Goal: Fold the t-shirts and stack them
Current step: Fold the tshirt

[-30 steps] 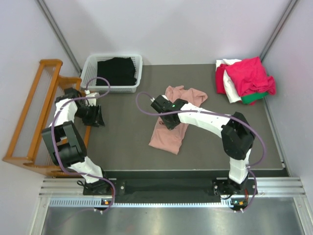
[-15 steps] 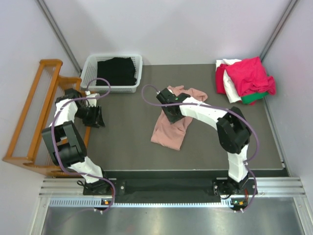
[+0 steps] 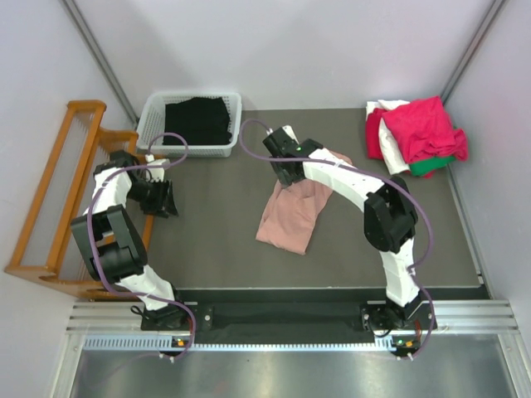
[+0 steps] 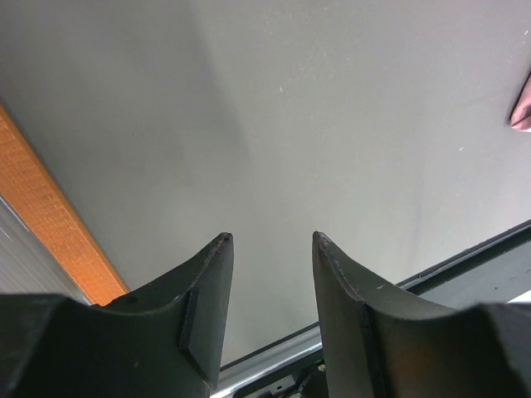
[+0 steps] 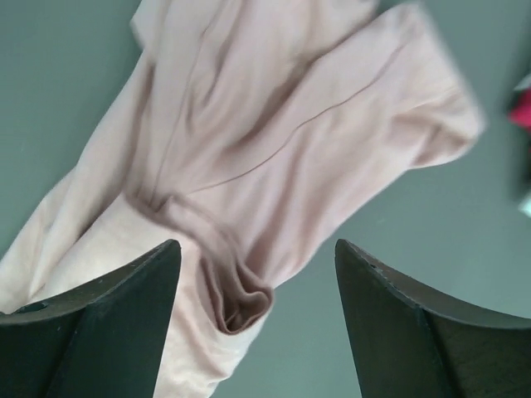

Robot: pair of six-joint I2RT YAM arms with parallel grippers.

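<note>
First, wooden rack [image 3: 50, 199]: slatted orange-brown timber, is standing along the table's left edge
Left gripper [image 3: 163, 199]: is hanging just beside the rack over bare tabletop; in its wrist view its curved black fingers [image 4: 207, 290] are standing a little apart with nothing between them
Table [image 3: 207, 240]: flat, matte, dark grey
Basket [image 3: 151, 116]: white plastic lattice, rectangular, is sitting at the far left corner and holding a flat black cloth [image 3: 197, 120]
Dusty-pink t-shirt [image 3: 290, 217]: soft and creased, is lying bunched lengthwise at the table's middle, with long folds and a rolled hem showing in the right wrist view; no print is showing
Right gripper [image 3: 286, 170]: is hovering over the shirt's far end, its black wedge-shaped fingers [image 5: 108, 319] spread wide and pinching nothing, the cloth lying below them
Shirt pile [image 3: 415, 133]: is resting at the far right corner, crimson-pink [image 3: 427, 124] rumpled on top, white [image 3: 390, 149] at its left, green [image 3: 431, 166] peeking out at the near edge
Change: the right arm has been moving from the shirt's middle toward its far end, nearer the basket, uncovering more of the near cloth; the left arm is keeping its place
</note>
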